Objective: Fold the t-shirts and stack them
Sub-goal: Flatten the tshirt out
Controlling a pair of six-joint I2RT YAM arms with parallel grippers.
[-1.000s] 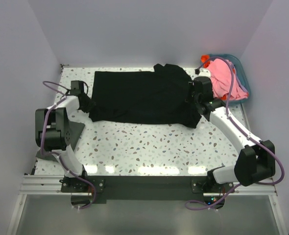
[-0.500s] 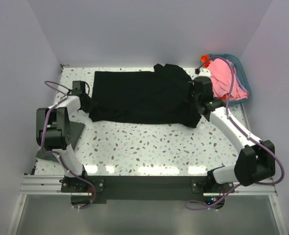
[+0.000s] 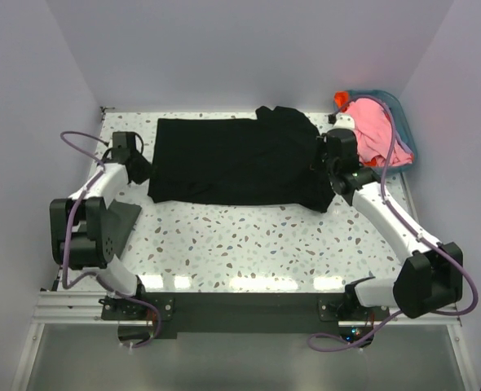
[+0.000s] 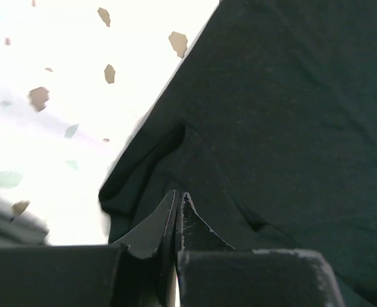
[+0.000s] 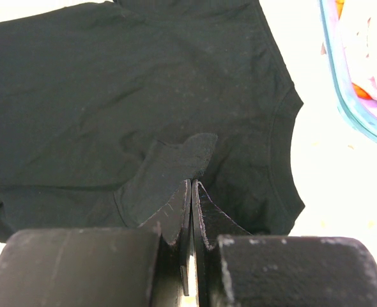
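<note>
The left gripper, open a second ago, has shut and risen above the near-left corner of the black t-shirt, and its arm's elbow has sunk lower and toward the near edge. The right gripper stays clamped on a raised fold of fabric at the shirt's right end. The shirt has not moved, spread flat across the far half of the bench, with the pink t-shirt heaped in the basket.
</note>
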